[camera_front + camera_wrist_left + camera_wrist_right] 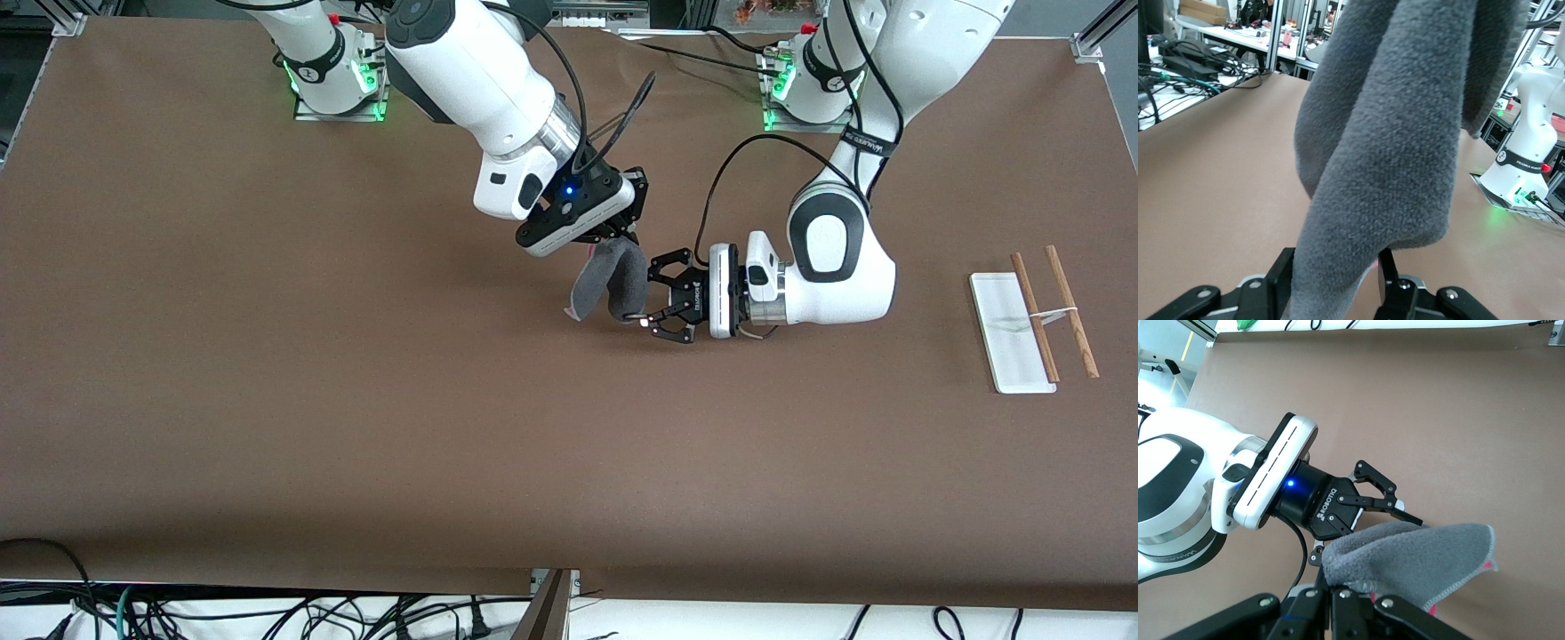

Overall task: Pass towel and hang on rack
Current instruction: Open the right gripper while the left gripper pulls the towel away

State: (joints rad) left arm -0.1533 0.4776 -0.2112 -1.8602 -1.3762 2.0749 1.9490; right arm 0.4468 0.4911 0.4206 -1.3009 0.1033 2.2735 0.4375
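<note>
The dark grey towel hangs from my right gripper, which is shut on its top edge above the middle of the table. In the right wrist view the towel shows a pink edge and is pinched in the right gripper. My left gripper is open, turned sideways, with its jaws on either side of the towel's lower part. In the left wrist view the towel hangs between the open left gripper. The rack, white base and two wooden rods, stands at the left arm's end of the table.
The brown table carries only the rack. Both arm bases stand along its edge farthest from the front camera. Cables hang below the edge nearest to that camera.
</note>
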